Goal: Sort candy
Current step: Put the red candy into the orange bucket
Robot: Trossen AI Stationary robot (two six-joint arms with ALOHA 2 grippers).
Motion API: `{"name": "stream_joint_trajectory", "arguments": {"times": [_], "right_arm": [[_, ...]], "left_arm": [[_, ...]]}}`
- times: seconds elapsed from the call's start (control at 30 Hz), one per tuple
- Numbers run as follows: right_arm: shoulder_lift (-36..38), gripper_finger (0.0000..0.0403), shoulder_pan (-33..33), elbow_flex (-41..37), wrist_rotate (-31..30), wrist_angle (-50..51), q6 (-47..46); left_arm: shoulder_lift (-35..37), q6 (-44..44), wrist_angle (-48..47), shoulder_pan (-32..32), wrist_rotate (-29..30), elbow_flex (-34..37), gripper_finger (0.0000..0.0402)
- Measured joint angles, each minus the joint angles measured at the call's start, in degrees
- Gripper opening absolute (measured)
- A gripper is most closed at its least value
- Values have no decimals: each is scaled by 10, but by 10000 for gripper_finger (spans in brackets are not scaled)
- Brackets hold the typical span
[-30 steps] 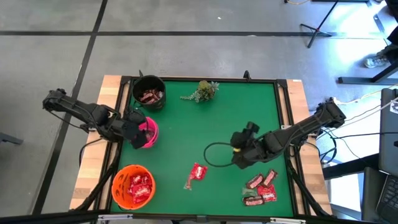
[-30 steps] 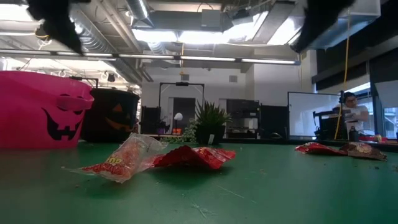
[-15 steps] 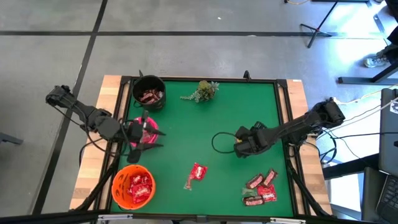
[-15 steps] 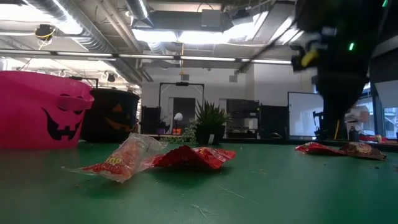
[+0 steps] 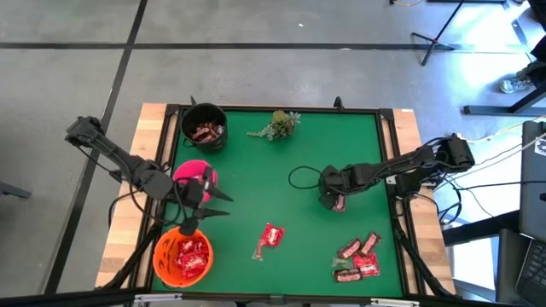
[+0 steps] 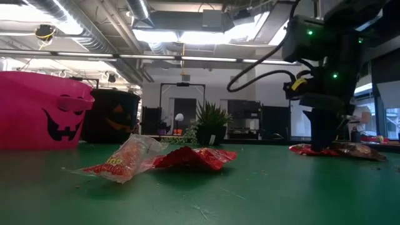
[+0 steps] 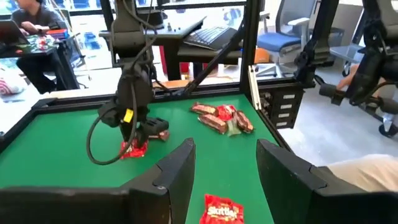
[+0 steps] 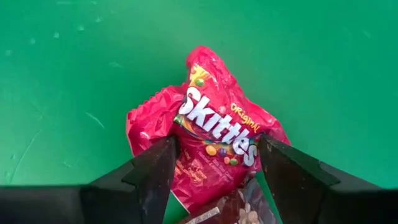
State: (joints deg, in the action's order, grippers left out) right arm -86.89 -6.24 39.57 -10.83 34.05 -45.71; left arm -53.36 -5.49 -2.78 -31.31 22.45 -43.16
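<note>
The right gripper [image 8: 214, 177] stands directly over a red Skittles packet [image 8: 208, 146] on the green table [image 5: 256, 170], right of centre. Its fingers are spread, one on each side of the packet, nothing clamped. A darker wrapper edge shows just under the packet between them. The packet lies diagonally between the fingers, rather than along the finger line, so closing the jaws won't simply pinch its narrow width. The right arm reaches in from the table's right edge, wrist bent steeply down; in the low view the gripper comes down almost to the surface. Nearer the front edge, a loose red packet [image 5: 271, 234] with a paler wrapper beside it lies centrally, and a cluster of red and brown candy [image 5: 358, 257] lies at the right front corner. The left gripper [image 5: 207, 198] hangs with fingers apart between the pink bucket [image 5: 189, 173] and the orange bucket [image 5: 182, 254], which holds red packets. Farther back stand the black bucket [image 5: 205, 126] with brown bars and a green sprig [image 5: 280, 124]. Judgement: the right arm is the working arm, at the point of grasping.
</note>
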Motion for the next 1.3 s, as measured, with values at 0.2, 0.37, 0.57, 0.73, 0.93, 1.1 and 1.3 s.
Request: {"name": "stream_joint_trajectory", "arguments": {"times": [0.2,0.37,0.57,0.73,0.93,1.1,1.3], "right_arm": [[-1,162,-1,0,0,-5,9],[0,68,-2,0,-12,-4,12],[35,8,-1,-4,-41,1,12],[102,15,-1,-3,-66,-13,12],[172,5,-1,-3,-69,-111,41],[185,10,-4,-2,-27,-277,108],[179,9,-34,-2,-16,-435,167]], "left_arm": [[0,-4,8,0,-1,9,160],[0,-4,25,0,-1,9,160],[0,-5,27,0,-1,9,160],[0,-5,27,0,6,9,160],[0,-4,28,0,10,9,160],[0,-4,29,1,10,9,160],[0,-4,29,1,15,9,160]]}}
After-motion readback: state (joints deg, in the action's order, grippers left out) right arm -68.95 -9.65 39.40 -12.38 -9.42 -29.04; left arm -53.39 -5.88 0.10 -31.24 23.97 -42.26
